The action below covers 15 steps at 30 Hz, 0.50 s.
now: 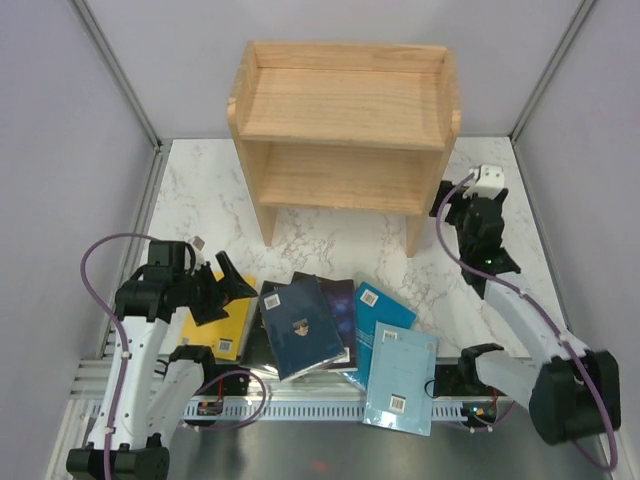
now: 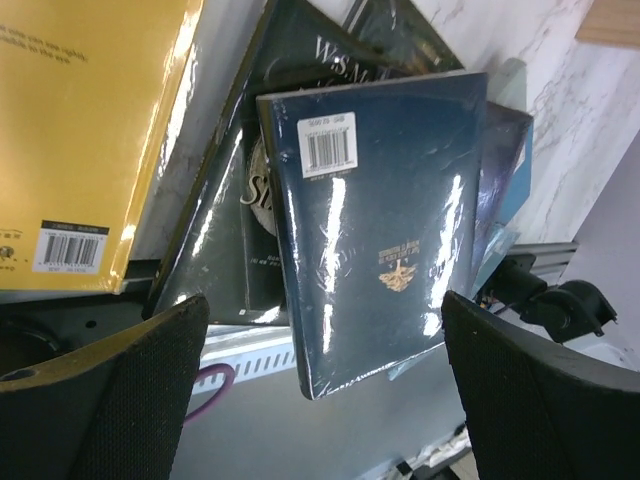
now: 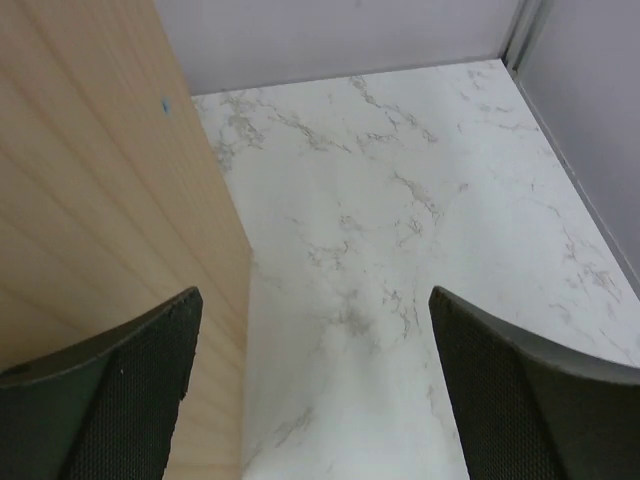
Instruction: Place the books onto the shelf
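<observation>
The books lie in a loose overlapping pile at the table's near edge: a yellow one (image 1: 228,328), a navy one (image 1: 301,326) on top of a black one (image 1: 341,297), a teal one (image 1: 385,312) and a light blue one (image 1: 402,378). My left gripper (image 1: 232,290) hovers open over the yellow book, facing the pile. In the left wrist view the navy book (image 2: 385,230) lies between and beyond the spread fingers (image 2: 130,400), untouched. The wooden shelf (image 1: 345,120) stands empty at the back. My right gripper (image 1: 450,205) is open beside the shelf's right side panel (image 3: 100,200), holding nothing.
The white marble table (image 1: 330,245) is walled by grey panels on the left, back and right. A slotted metal rail (image 1: 300,408) runs along the near edge, and the navy and light blue books overhang it. Purple cables loop around the left arm (image 1: 95,260).
</observation>
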Available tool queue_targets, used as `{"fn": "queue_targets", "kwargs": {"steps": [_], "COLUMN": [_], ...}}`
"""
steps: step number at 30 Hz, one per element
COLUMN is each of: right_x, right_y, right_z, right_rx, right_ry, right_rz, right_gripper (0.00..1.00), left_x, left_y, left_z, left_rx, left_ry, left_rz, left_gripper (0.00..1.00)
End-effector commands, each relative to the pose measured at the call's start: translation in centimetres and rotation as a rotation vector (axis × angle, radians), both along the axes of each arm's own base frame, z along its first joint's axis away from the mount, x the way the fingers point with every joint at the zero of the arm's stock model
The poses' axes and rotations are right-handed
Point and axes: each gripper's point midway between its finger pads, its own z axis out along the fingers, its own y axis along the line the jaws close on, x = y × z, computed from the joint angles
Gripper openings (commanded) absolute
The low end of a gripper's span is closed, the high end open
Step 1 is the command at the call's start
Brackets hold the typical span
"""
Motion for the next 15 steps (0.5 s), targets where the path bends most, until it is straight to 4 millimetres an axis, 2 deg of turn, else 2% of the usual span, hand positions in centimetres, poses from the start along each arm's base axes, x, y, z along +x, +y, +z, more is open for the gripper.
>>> {"fn": "queue_targets", "kwargs": {"steps": [1,2,3,4,5,6,7,9,10,11,13,15], "right_x": [-5.9,-6.7,-8.8,-10.3,-11.5,-13.2,-14.8,-16.4,-17.6,-18.1,-19.1,-19.3], "right_y": [2.5,3.5,4.5,6.0,6.6,7.0,9.4,11.5,11.5,11.3,10.4,9.5], "right_z": [3.5,6.3,8.7,7.3,6.3,6.3,5.6,3.5,1.9,1.6,1.9,3.8], "right_rx": [0.177,0.230,0.309,0.469,0.572,0.668,0.742,0.823,0.830,0.822,0.781,0.744], "right_ry": [0.285,0.246,0.185,0.221,0.243,0.217,0.284,0.382,0.470,0.482,0.459,0.387], "right_rz": [0.028,0.070,0.139,0.163,0.159,0.184,0.301,0.395,0.374,0.369,0.352,0.347], "right_gripper": [0.98,0.98,0.98,0.98,0.98,0.98,0.98,0.98,0.98,0.98,0.98,0.98], "left_x": [-1.0,-1.2,-1.5,-1.4,-1.6,-1.8,-1.8,-2.2,-2.3,-2.5,-2.8,-2.9], "left_y": [-1.4,-1.6,-1.9,-2.2,-2.6,-2.8,-3.0,-3.3,-3.3,-3.5,-3.6,-3.8], "left_z": [-0.8,-1.0,-1.7,-1.5,-1.4,-1.9,-2.0,-2.7,-2.9,-3.0,-3.8,-4.7], "left_rx": [-0.095,-0.113,-0.131,-0.152,-0.182,-0.198,-0.215,-0.232,-0.236,-0.247,-0.259,-0.275], "left_ry": [0.044,0.053,0.071,0.049,0.047,0.051,0.053,0.058,0.060,0.056,0.070,0.077], "left_rz": [-0.010,-0.015,-0.017,-0.015,-0.027,-0.030,-0.028,-0.037,-0.041,-0.046,-0.051,-0.045], "left_gripper": [1.00,1.00,1.00,1.00,1.00,1.00,1.00,1.00,1.00,1.00,1.00,1.00]}}
